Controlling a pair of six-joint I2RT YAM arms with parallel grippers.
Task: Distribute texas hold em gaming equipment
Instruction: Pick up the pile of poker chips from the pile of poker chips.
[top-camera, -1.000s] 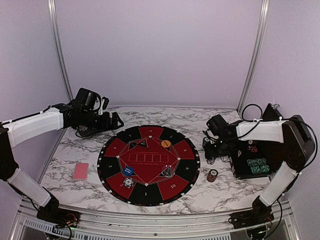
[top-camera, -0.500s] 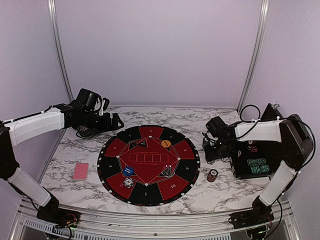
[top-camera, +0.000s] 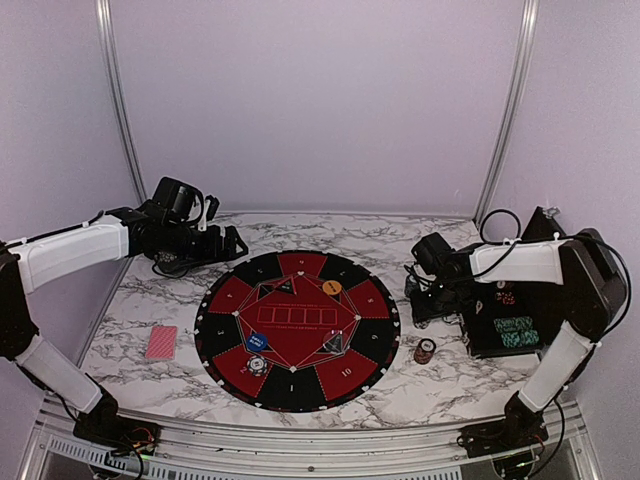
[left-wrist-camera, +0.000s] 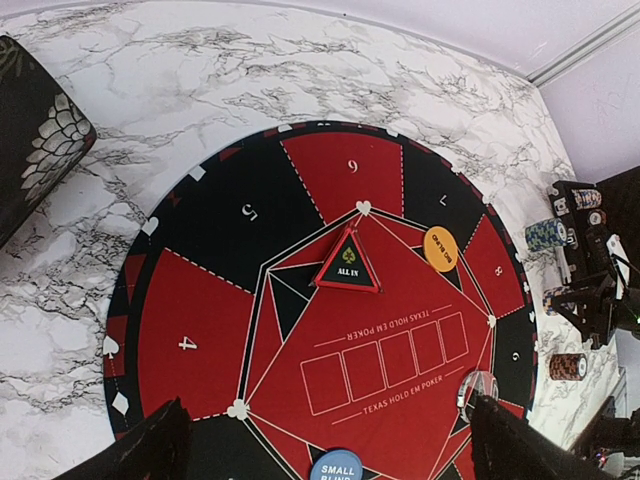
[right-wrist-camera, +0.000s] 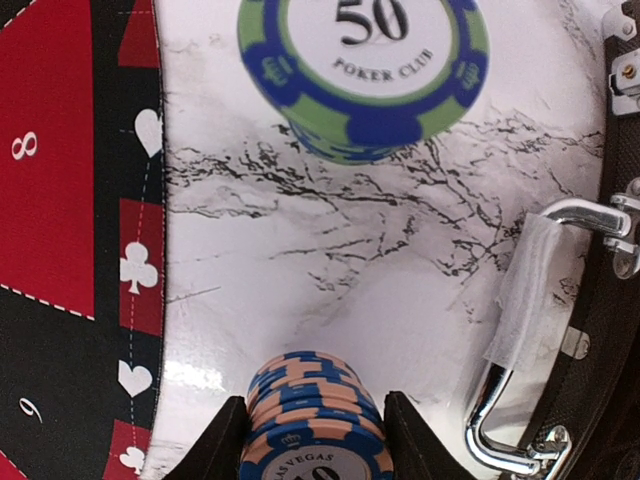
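In the right wrist view, my right gripper (right-wrist-camera: 312, 442) is shut on a stack of blue-and-peach poker chips (right-wrist-camera: 312, 415), one finger against each side. The stack stands on the marble beside the mat. A green-and-blue "50" chip stack (right-wrist-camera: 362, 60) stands just ahead. From above, my right gripper (top-camera: 425, 306) is low between the mat and the case. A dark red chip stack (top-camera: 426, 350) sits nearer. The orange disc (top-camera: 333, 287), blue marker (top-camera: 257, 342) and white chips (top-camera: 258, 364) lie on the mat. Red-backed cards (top-camera: 160, 342) lie at the left. My left gripper (top-camera: 232, 243) hangs open and empty at the back left.
The round black-and-red mat (top-camera: 300, 390) fills the middle of the table. The open black case (top-camera: 520, 300) stands at the right, with green chips (top-camera: 515, 332) inside and a chrome handle (right-wrist-camera: 520, 340) close beside my right fingers. A black "ALL IN" triangle (left-wrist-camera: 348, 262) lies on the mat.
My right gripper's jaws have narrowed onto the blue-and-peach stack, and that arm has shifted slightly. The left arm has not moved.
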